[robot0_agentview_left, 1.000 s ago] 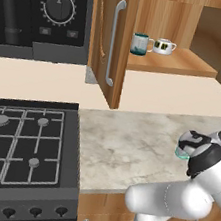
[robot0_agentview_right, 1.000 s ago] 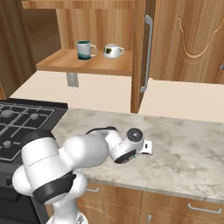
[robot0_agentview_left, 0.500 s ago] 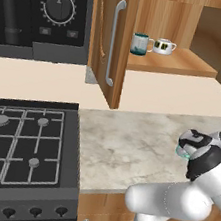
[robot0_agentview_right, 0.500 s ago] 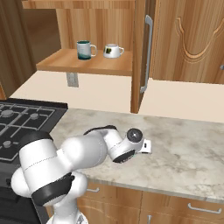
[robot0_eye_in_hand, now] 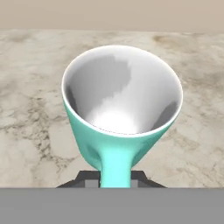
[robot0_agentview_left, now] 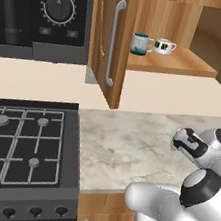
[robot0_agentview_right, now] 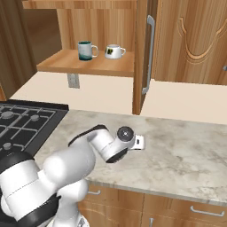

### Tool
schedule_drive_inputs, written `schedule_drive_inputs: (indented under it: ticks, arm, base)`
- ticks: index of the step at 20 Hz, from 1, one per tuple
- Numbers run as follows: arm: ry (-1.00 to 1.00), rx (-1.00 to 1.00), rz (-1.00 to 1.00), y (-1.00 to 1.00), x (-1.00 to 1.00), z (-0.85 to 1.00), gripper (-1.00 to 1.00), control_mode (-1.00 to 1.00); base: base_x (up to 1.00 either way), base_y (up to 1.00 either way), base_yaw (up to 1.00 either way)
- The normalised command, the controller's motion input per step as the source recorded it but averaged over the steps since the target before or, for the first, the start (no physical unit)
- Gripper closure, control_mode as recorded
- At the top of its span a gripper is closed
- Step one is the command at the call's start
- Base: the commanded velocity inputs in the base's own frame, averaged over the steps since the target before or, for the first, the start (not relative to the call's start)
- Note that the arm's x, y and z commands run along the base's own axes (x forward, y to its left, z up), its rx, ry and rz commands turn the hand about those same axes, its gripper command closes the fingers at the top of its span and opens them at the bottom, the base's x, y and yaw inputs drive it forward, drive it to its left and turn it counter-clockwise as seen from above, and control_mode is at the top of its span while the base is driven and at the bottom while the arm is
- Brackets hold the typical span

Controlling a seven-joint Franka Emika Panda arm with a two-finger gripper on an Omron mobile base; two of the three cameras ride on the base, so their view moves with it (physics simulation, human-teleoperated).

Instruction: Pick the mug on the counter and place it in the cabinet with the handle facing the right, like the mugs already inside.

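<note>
One mint mug (robot0_eye_in_hand: 121, 109) was seen from the hand view, its pale interior facing the camera and its single loop handle (robot0_eye_in_hand: 115, 167) running down between the two dark finger tips, which were drawn in close and pinched on that handle. The gripper (robot0_eye_in_hand: 114, 178) was thus closed on the mug's handle, with the marbled counter (robot0_eye_in_hand: 30, 109) lying beneath and around the mug. In the left base view the hand was placed low over the right part of the counter (robot0_agentview_left: 127, 145), back from its front edge, and the mug itself could not be made out there. One cabinet (robot0_agentview_left: 190, 64) was seen above and behind, its two doors (robot0_agentview_left: 111, 37) standing open and each bearing one long silver bar handle (robot0_agentview_left: 113, 42). Two mugs were counted on its shelf, standing side by side: one dark teal mug (robot0_agentview_left: 140, 44) to the left and one white banded mug (robot0_agentview_left: 163, 46) to the right. One gas hob (robot0_agentview_left: 21, 144) was set to the left of the counter, with one oven dial (robot0_agentview_left: 60, 7) above it
</note>
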Motion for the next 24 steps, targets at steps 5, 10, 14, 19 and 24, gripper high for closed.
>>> schedule_drive_inputs:
  ticks: [5, 10, 14, 19, 24]
  arm:
    - [-0.04, -0.05, 0.00, 0.41, 0.00, 0.62, 1.00, -1.00]
    - [-0.01, -0.08, 0.00, 0.38, 0.00, 0.60, 1.00, -1.00]
    - [-0.01, -0.08, 0.00, 0.36, -0.02, 0.63, 1.00, -1.00]
    - [-0.01, -0.05, 0.00, 0.29, -0.03, 0.72, 1.00, -1.00]
    - [-0.02, -0.02, 0.00, 0.25, -0.15, 0.71, 1.00, -1.00]
  base:
    - [0.00, 0.00, 0.00]
    - [0.00, 0.00, 0.00]
    - [0.00, 0.00, 0.00]
    - [0.00, 0.00, 0.00]
    - [0.00, 0.00, 0.00]
